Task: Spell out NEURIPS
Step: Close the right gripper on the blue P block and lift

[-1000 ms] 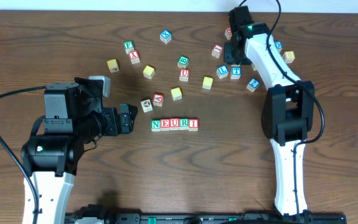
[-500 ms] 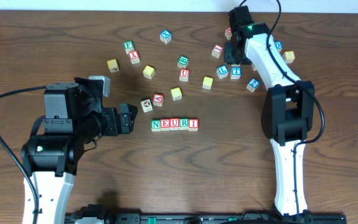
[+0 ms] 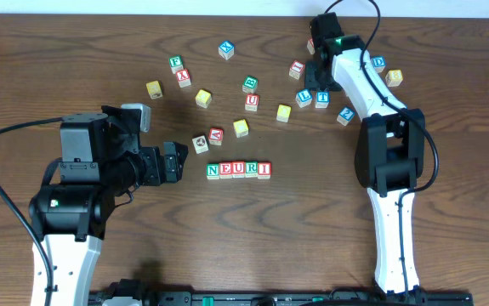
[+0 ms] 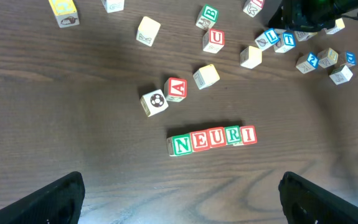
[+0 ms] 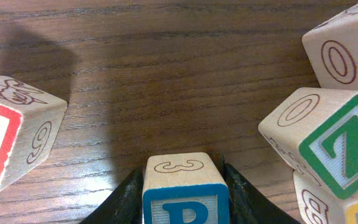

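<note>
Five cubes stand in a row (image 3: 239, 170) spelling NEURI at mid table, green N (image 3: 213, 171) at its left end and red I (image 3: 264, 169) at its right; the row also shows in the left wrist view (image 4: 211, 139). My right gripper (image 5: 185, 202) is shut on a blue P cube (image 5: 185, 186) with a "3" on a side face, among the loose cubes at the back right, under the wrist (image 3: 316, 72) in the overhead view. Several yellow-faced cubes, one of them (image 3: 241, 127), lie loose; no S is legible. My left gripper (image 3: 173, 161) is open and empty, left of the row.
Loose cubes lie behind the row: red A (image 3: 216, 135), a ball cube (image 3: 200, 144), a second red U (image 3: 252, 102), green B (image 3: 250, 84), blue L (image 3: 304, 98) and T (image 3: 321, 98). A green Z cube (image 5: 328, 140) and a red-faced cube (image 5: 14, 130) flank the held cube.
My right wrist has shifted slightly left and toward the back. The left arm and the NEURI row have not moved.
</note>
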Tool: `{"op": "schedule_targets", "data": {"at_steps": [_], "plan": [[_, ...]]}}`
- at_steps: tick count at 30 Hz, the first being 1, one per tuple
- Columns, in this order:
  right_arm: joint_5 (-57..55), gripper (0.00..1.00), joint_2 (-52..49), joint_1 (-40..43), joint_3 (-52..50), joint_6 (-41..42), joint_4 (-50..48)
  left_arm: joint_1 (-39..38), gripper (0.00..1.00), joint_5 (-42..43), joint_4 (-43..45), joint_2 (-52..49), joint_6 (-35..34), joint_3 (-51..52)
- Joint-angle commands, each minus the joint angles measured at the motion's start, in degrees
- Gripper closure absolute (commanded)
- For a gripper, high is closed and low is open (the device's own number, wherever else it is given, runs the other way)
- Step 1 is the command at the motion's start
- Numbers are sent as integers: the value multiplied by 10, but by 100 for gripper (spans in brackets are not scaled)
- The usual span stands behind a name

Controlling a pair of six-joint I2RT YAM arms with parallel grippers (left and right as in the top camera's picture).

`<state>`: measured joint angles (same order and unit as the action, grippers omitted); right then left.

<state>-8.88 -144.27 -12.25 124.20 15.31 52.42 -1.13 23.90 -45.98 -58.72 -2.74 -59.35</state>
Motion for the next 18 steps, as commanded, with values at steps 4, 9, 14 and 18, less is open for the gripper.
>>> {"op": "schedule_targets", "data": {"at_steps": [4, 9, 14, 18], "plan": [[-19, 64, -6, -2, -3, 7, -8, 3, 2, 5, 1, 4, 6, -8], [-19, 63, -6, -2, -3, 3, -23, 3, 2, 5, 1, 4, 6, -8], [-19, 69, -6, -2, -3, 3, -23, 3, 2, 5, 1, 4, 6, -8], [-19, 84, -6, -2, -3, 3, -18, 3, 2, 5, 1, 4, 6, -8]]}}
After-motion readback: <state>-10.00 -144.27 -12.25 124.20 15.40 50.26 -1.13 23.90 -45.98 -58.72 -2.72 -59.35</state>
